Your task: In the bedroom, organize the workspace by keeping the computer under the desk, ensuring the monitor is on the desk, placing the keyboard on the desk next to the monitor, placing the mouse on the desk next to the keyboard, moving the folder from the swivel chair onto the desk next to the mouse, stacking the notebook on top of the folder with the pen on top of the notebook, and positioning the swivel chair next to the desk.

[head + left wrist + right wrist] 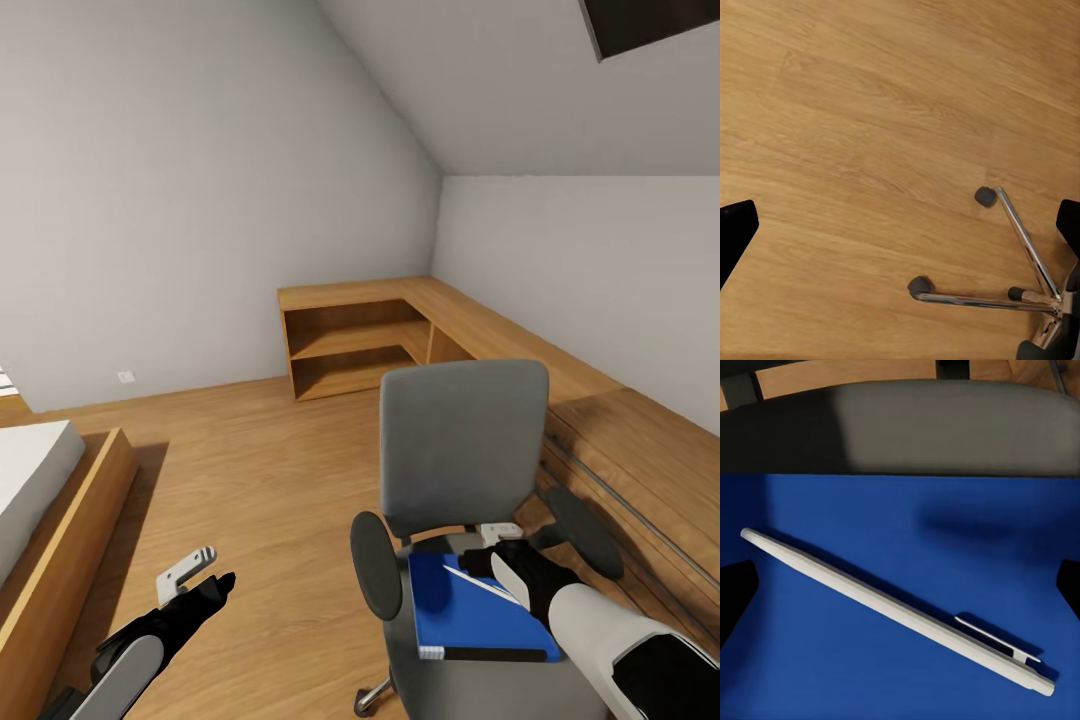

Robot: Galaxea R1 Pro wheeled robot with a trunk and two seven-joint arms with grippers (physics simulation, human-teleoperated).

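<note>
Hovering over the pen (pixel 896 611) that lies on the folder (pixel 470 610) on the swivel chair (pixel 465 450), the right gripper (pixel 505 572), fingers spread, should descend squarely, straddle the slim shaft and close gently.

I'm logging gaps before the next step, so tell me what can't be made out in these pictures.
- Right gripper, head view: over the folder near the pen; its own black body hides the finger gap.
- Right wrist view: fingertips cut off at both side edges.
- Folder, head view: the right arm covers its far corner.
- Chair: seat partly hidden under the folder; base cut off by the bottom edge.
</note>
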